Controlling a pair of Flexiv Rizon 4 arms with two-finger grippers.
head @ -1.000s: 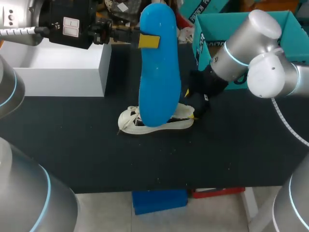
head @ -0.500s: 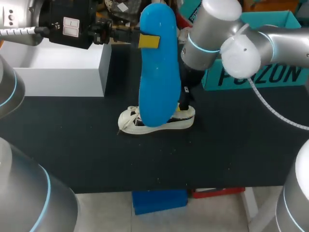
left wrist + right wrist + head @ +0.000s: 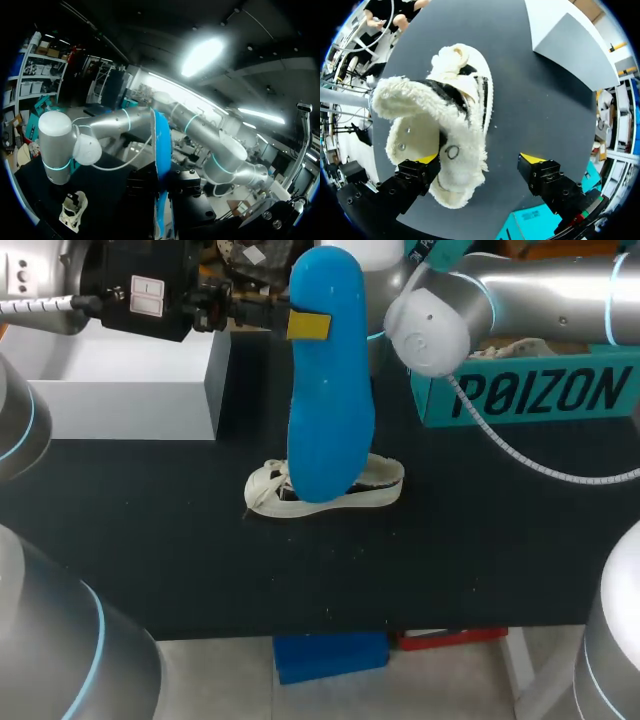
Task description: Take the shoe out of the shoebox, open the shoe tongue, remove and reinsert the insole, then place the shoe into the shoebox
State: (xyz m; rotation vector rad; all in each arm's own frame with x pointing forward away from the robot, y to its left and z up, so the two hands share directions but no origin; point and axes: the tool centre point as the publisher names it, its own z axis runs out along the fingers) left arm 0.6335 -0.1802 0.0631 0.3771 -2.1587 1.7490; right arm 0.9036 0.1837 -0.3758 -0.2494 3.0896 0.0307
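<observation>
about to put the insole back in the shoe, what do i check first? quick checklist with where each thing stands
1. Insole held: ok. The left gripper is shut on it and holds it upright above the table.
2. Shoe on its sole on the table: ok.
3. Shoe's opening free: ok. It gapes, and only fleecy lining shows inside.
4. Shoe steadied: not ok. The right gripper is open, with one finger against the fleecy edge and the other off to the side.
5. Insole's lower end lined up over the opening: cannot tell. The head view only shows it overlapping the shoe.
</observation>
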